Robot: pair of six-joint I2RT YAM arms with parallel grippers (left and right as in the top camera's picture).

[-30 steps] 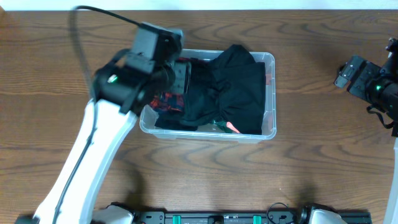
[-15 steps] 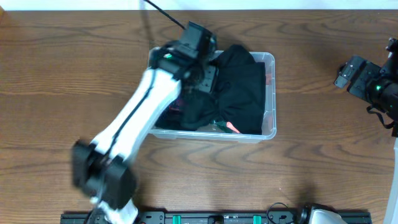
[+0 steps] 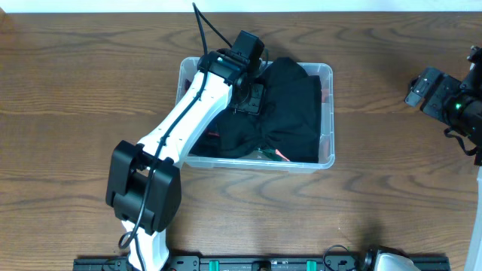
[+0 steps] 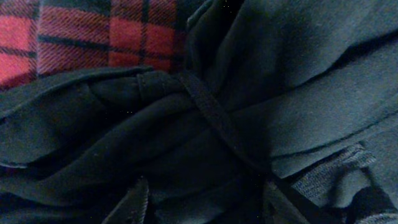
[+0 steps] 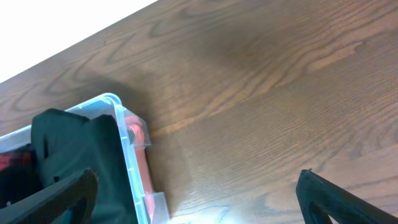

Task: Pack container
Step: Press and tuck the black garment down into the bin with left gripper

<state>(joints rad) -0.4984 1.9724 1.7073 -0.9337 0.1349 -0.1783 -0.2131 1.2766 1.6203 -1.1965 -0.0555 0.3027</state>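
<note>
The clear plastic container (image 3: 328, 113) stands at the table's middle, filled with clothes. A black garment (image 3: 290, 105) lies on top and reaches over the far rim. My left gripper (image 3: 252, 94) is down inside the container, open, its fingers (image 4: 208, 202) pressed into the black garment (image 4: 249, 93). A red plaid cloth (image 4: 81, 37) lies under the black one. My right gripper (image 3: 422, 89) is open and empty above bare table at the far right. In the right wrist view its fingers (image 5: 199, 205) frame the wood, with the container's corner (image 5: 124, 155) at the left.
Red and green bits of cloth (image 3: 280, 153) show at the container's front edge. Bare wooden table (image 3: 392, 181) lies all round the container. The left arm's base (image 3: 178, 263) stands at the front left.
My left arm has swung right and reached deeper into the container, with the gripper now down on the black garment. The right arm has not moved.
</note>
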